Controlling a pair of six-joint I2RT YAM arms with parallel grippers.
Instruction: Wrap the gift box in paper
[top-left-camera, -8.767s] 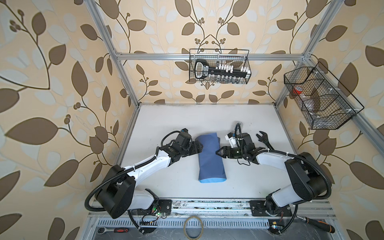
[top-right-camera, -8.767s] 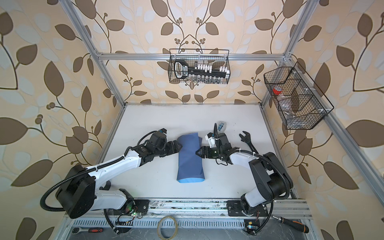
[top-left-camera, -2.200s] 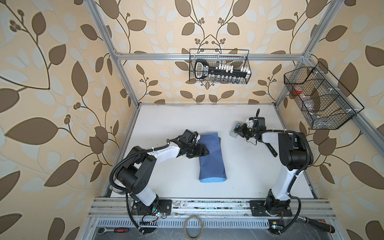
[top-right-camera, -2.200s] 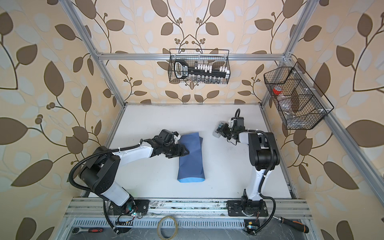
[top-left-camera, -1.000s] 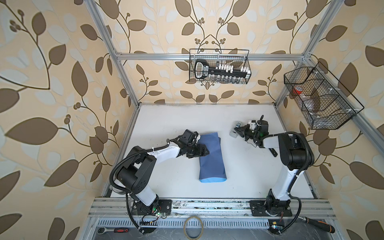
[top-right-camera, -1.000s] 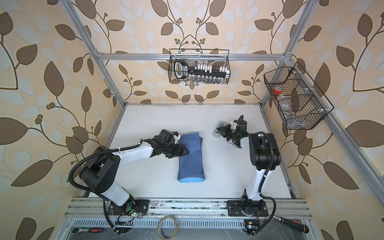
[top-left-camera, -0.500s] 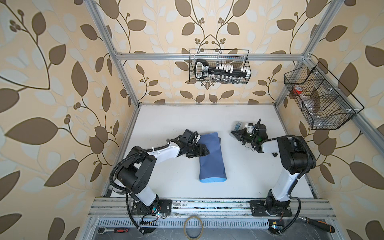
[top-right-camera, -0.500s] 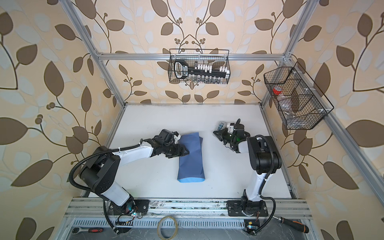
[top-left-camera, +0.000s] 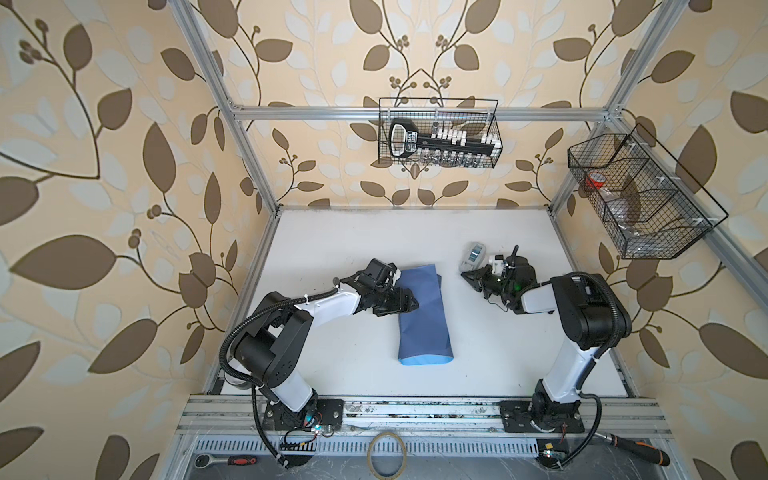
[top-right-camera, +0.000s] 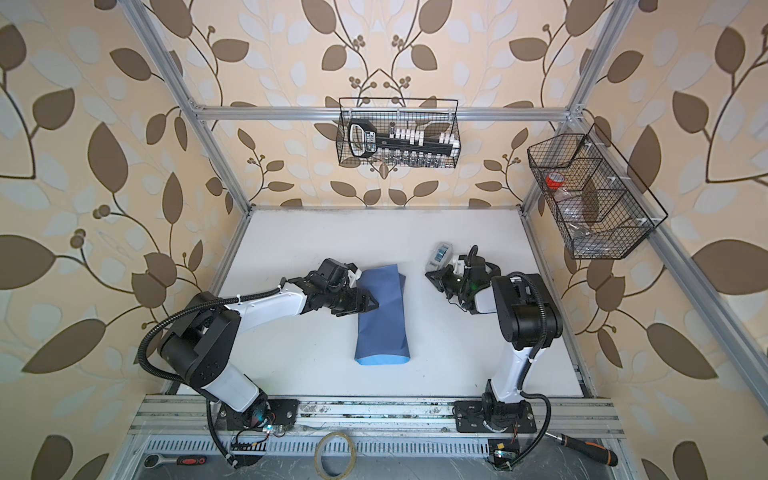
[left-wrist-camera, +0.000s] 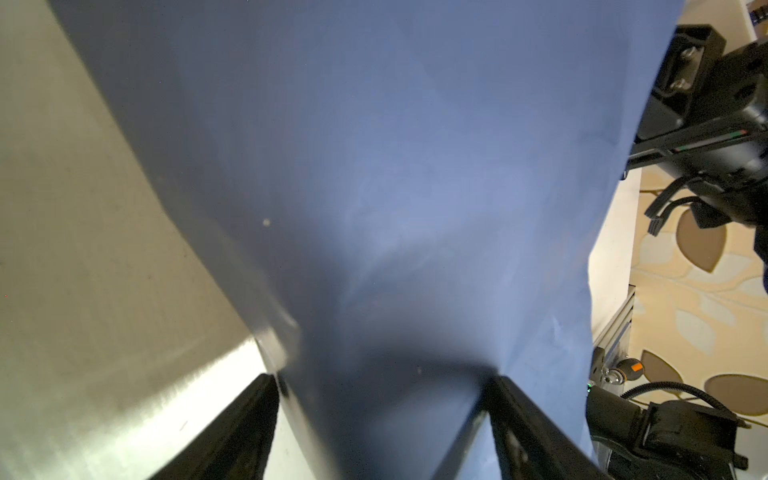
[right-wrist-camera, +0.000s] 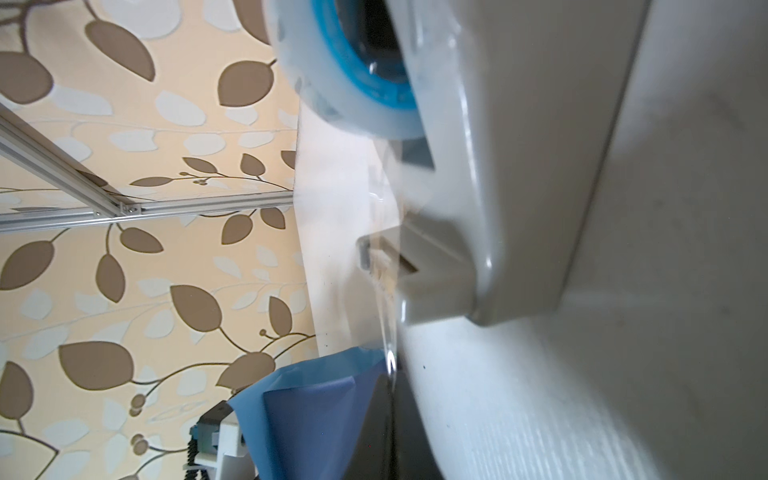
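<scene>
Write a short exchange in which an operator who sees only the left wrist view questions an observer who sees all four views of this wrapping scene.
Operator: The left gripper stands open over dark blue paper that fills my view. How does the whole sheet lie?
Observer: In both top views it is folded into a long bundle on the table, light blue at its near end.
Operator: I see only part of the right arm. What is it doing?
Observer: In the right wrist view a clear tape strip runs from the tape dispenser to the shut right gripper.
</scene>
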